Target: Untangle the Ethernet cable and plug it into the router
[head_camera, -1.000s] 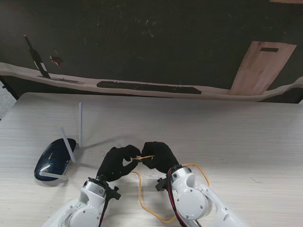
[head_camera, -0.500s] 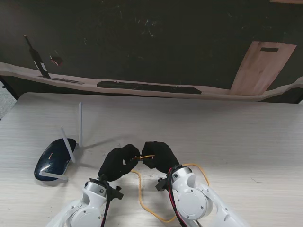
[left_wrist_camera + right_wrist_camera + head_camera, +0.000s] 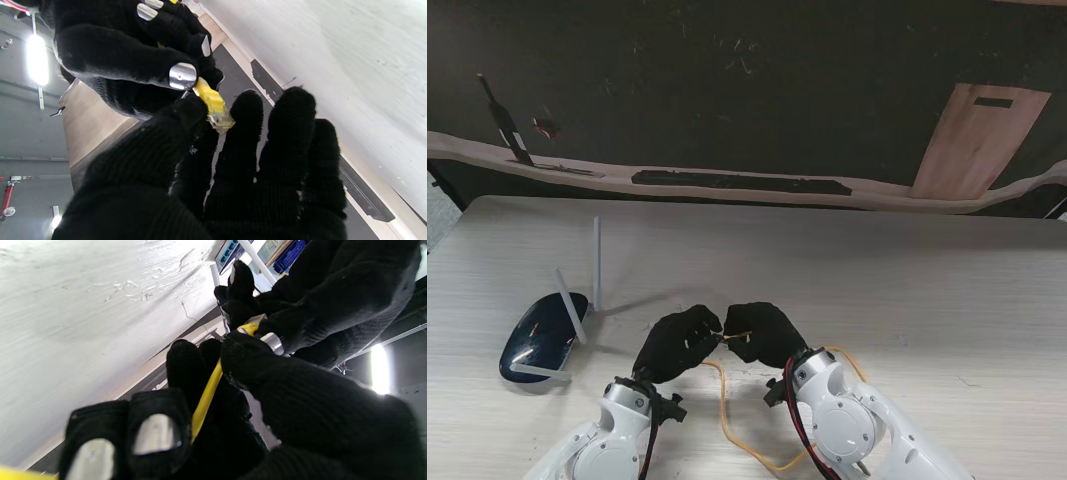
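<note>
**Desk editor:** What are the hands doing?

**Operator:** From the stand camera I see my left hand and right hand meeting above the desk, close to its near edge and a little left of centre. Both wear black knit gloves. Between them runs the yellow Ethernet cable.

**Desk editor:** Who has the plug?

**Operator:** Both touch that end. In the left wrist view the clear-tipped yellow plug sits against the left thumb, with the other left fingers spread and upright beside it, not wrapped round it. So the left hand is partly open, thumb on the plug; I cannot tell whether a finger presses from the far side. The right fingertips pinch the cable boot directly behind the plug.

**Desk editor:** And the right hand's grasp?

**Operator:** Curled firmly on the cable. The right wrist view shows the yellow cord passing between thumb and curled fingers, with the plug end poking out toward the left hand.

**Desk editor:** Where is the rest of the cable?

**Operator:** It loops on the desk nearer to me, under and between my two forearms, with an arc showing just right of the right wrist.

**Desk editor:** The router?

**Operator:** The dark blue router lies near the desk's left edge, well apart from the hands, its white antennas sticking up.
</note>
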